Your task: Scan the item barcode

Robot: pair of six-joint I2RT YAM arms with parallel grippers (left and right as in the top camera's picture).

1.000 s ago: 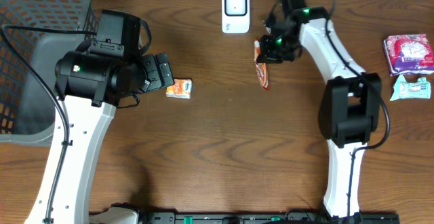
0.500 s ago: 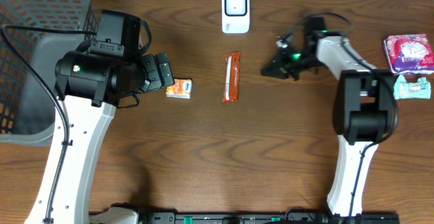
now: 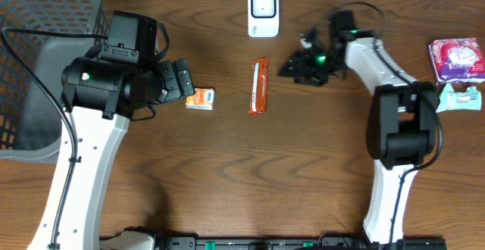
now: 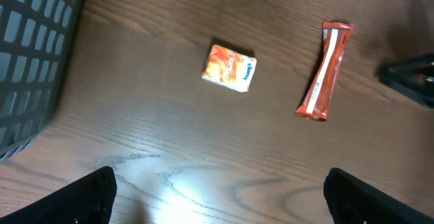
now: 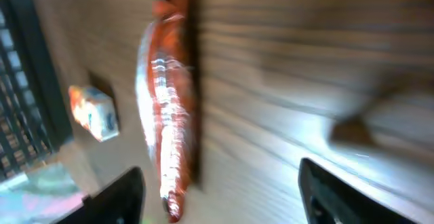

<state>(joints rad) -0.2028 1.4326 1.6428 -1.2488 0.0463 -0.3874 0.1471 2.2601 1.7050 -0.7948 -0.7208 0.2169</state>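
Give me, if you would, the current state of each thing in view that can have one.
snack bar, lying flat on the table, not held
small orange packet, lying flat, untouched
scanner, at the table's far edge, untouched
left fingers, open, empty
right fingers, open, empty
pink packet, lying on the table, untouched
teal packet, lying near the pink packet, untouched

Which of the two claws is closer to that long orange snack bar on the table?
Right. The right gripper is close beside the snack bar, jaws apart. The left gripper is farther off on the bar's other side, next to the small orange packet.
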